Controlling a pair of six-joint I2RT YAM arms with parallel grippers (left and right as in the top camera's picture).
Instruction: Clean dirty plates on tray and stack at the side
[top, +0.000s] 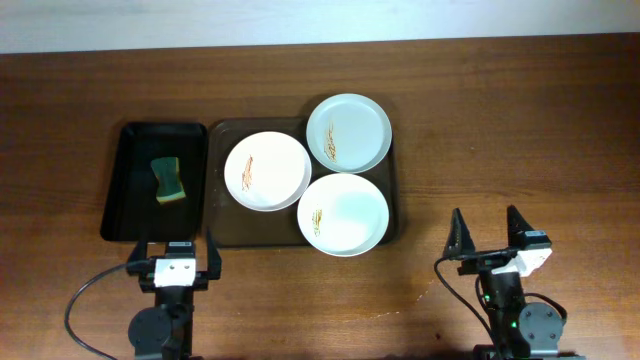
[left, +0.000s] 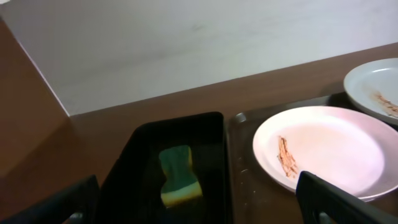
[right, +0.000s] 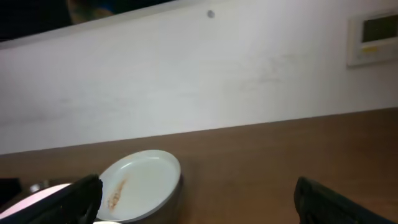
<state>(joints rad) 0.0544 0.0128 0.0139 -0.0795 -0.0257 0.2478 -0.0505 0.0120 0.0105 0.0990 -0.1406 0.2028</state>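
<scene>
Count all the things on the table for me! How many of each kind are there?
White plates: 3
Trays: 2
Sponge: 1
Total: 6

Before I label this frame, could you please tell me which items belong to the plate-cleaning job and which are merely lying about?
Job: left plate, far plate, near plate, brown tray, sponge, black tray.
Lying about: wall panel, mounted behind the table.
</scene>
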